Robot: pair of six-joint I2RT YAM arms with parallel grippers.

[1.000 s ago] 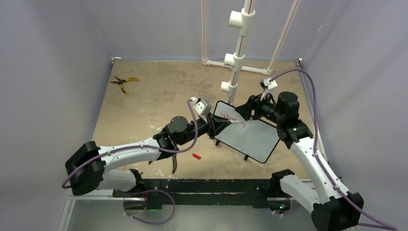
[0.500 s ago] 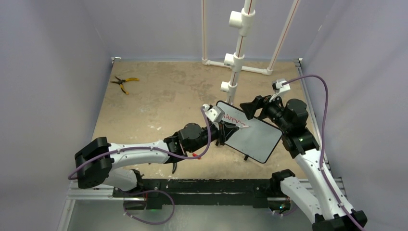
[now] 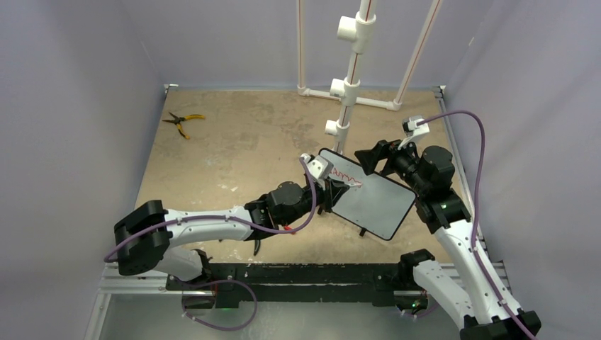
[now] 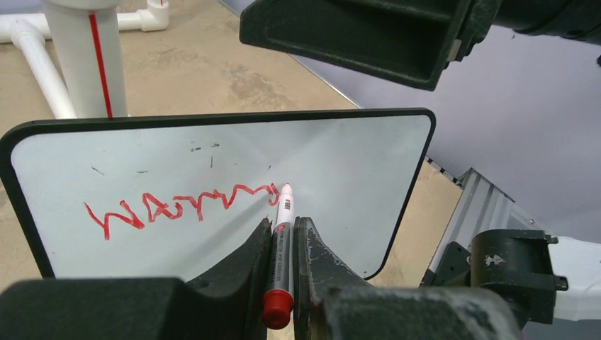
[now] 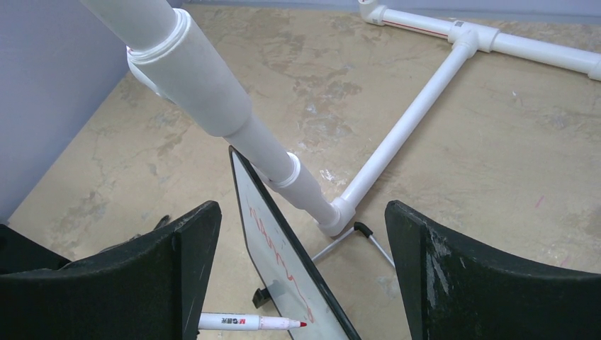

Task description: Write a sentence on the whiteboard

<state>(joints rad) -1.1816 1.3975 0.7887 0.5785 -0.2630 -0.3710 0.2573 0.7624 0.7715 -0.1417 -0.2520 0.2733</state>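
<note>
1. Left wrist view: my left gripper (image 4: pixel 283 225) is pressing its fingers together on a white marker pen with a red end cap (image 4: pixel 281 258), pinching the barrel just behind its front end.
2. I am watching the marker's red tip sitting at the right-hand end of the sentence (image 4: pixel 177 207), a single line of red handwritten scrawl. The tip looks to be touching the board's face.
3. That scrawl is running across the upper left part of the whiteboard (image 4: pixel 347 177), a glossy white rectangular panel with a thin black frame and rounded corners.
4. From the top camera I am seeing the whiteboard standing tilted on the mottled tan tabletop (image 3: pixel 234 156), right of centre, between my two arms.
5. My right gripper (image 5: pixel 301 209) is hanging above the board's far upper edge with its fingers spread wide, gripping nothing.
6. A white plastic pipe stand (image 3: pixel 347 92) is rising just behind the board.
7. Yellow-handled pliers (image 3: pixel 182 122) are lying well apart near the far left corner.
</note>
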